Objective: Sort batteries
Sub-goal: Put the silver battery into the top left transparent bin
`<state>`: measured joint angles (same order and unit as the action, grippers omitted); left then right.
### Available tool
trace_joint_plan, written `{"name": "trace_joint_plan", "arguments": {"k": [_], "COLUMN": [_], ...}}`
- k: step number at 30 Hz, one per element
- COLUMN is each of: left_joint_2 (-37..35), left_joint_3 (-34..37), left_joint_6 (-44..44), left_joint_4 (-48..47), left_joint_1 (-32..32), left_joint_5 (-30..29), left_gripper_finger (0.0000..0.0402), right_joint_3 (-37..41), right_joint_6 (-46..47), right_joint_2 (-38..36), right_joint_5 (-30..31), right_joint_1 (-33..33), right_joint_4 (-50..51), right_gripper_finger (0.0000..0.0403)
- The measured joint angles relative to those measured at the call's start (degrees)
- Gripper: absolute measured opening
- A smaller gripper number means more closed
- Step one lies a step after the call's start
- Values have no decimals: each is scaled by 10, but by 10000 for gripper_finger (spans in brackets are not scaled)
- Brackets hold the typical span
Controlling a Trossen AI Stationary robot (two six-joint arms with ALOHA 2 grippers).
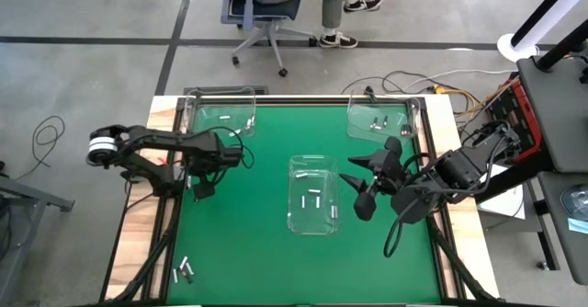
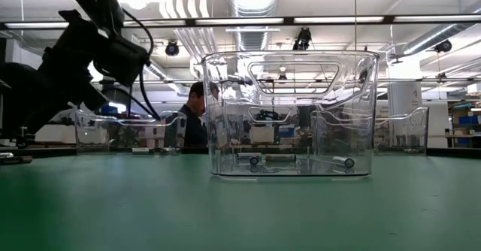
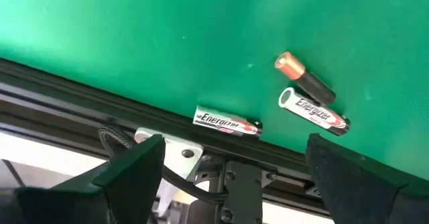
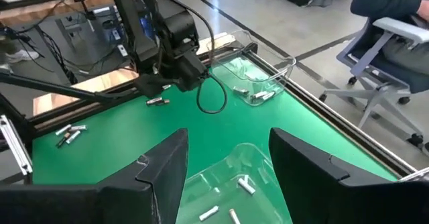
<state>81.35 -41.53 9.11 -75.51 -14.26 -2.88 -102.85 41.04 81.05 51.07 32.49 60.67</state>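
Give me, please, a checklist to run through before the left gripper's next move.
1. Left gripper open: ok.
2. Nearest battery lined up between its fingers: ok.
3. That battery apart from the two other batteries: ok.
4. Finger room: it lies at the edge of the mat, against the frame: not ok.
5. Right gripper open, away beside the middle bin: ok.
6. Left gripper's height above the mat: cannot tell.

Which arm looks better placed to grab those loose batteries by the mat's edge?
Probably the left: its open gripper hangs just above three small cylindrical batteries at the green mat's edge. The right gripper hovers beside the clear plastic middle bin.
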Motion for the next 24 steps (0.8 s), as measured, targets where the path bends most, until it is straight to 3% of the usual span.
{"name": "trace_joint_plan", "arguments": {"k": [8, 12, 24], "left_joint_2": [71, 99, 164], "left_joint_3": [0, 2, 3], "left_joint_6": [-6, -20, -24], "left_joint_4": [0, 4, 6], "left_joint_1": [-19, -20, -31], "left_joint_5": [12, 48, 60], "left_gripper_finger": [327, 324, 320], "right_joint_3": [0, 0, 0], "right_joint_6": [30, 46, 80], "right_joint_2": [24, 37, 58], "right_joint_5": [0, -3, -5], "right_joint_1": [9, 9, 21], "right_joint_4": [-1, 0, 0], "right_gripper_finger": [201, 201, 203]}}
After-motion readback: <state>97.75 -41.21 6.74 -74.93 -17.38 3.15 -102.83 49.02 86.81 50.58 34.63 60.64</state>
